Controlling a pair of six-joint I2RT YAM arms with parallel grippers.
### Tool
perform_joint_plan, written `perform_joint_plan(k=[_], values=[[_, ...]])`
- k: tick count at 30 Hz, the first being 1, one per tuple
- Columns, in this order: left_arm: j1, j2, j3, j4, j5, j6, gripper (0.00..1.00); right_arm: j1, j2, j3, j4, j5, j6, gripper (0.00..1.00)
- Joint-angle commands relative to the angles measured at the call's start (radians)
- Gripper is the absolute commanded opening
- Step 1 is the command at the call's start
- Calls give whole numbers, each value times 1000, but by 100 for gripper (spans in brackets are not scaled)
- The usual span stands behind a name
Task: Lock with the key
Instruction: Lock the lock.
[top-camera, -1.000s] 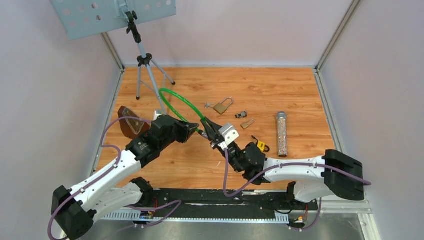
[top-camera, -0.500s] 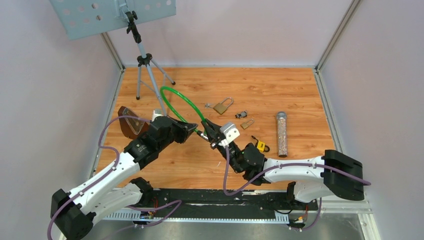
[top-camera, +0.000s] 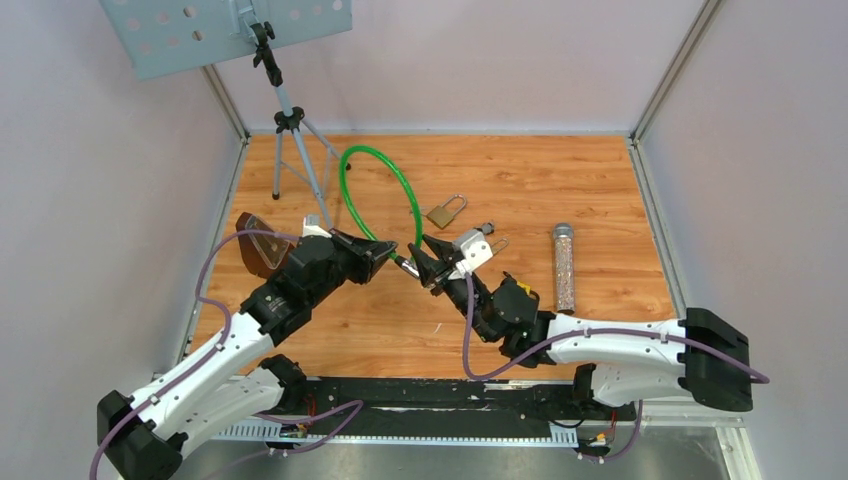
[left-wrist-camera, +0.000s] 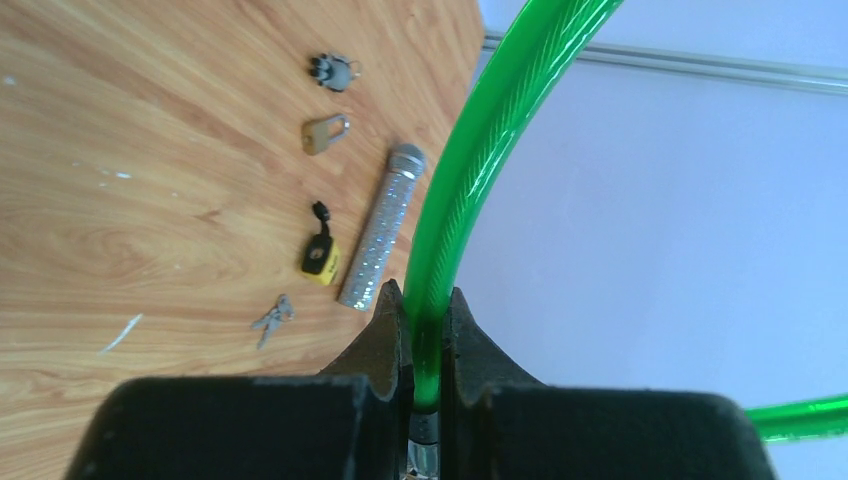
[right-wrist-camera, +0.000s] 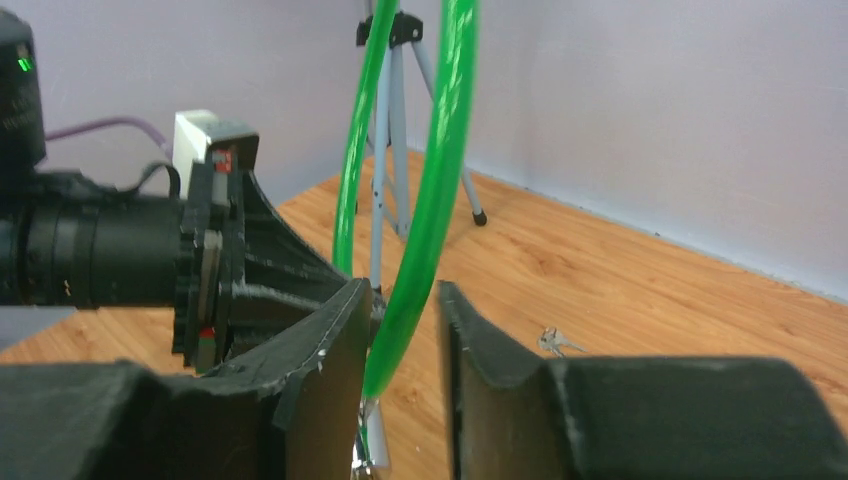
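Observation:
A green cable lock (top-camera: 385, 190) stands as a loop above the wooden floor. My left gripper (top-camera: 385, 256) is shut on one end of it; in the left wrist view the cable (left-wrist-camera: 470, 170) rises from between the closed fingers (left-wrist-camera: 426, 295), with a metal tip below. My right gripper (top-camera: 424, 263) faces it, jaws apart around the other cable end (right-wrist-camera: 415, 270), which leans on the left finger (right-wrist-camera: 330, 340) with a gap to the right one. A bunch of keys (right-wrist-camera: 558, 343) lies on the floor; another (left-wrist-camera: 272, 318) lies near a yellow padlock (left-wrist-camera: 321, 256).
A brass padlock (top-camera: 446, 212), dark keys (top-camera: 483, 229), a small brass lock (top-camera: 495, 246) and a glitter tube (top-camera: 564, 266) lie at middle right. A tripod (top-camera: 290, 130) with a perforated panel (top-camera: 225, 30) stands back left. A brown wedge (top-camera: 262, 247) lies at left.
The right arm has shifted right and slightly away. The green loop has swung from leaning left to standing further right. The left gripper still holds its end.

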Motion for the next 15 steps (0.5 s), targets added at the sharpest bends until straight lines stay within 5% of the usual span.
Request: perform_joint_plan(k=[1, 9, 15], values=[[-3, -34, 44, 150, 7, -23, 0, 1, -54, 31, -180, -39, 73, 39], [-2, -20, 62, 122, -16, 11, 0, -3, -207, 86, -453, -109, 268, 75], [-2, -27, 60, 136, -19, 36, 0, -50, -286, 133, -737, -217, 510, 83]])
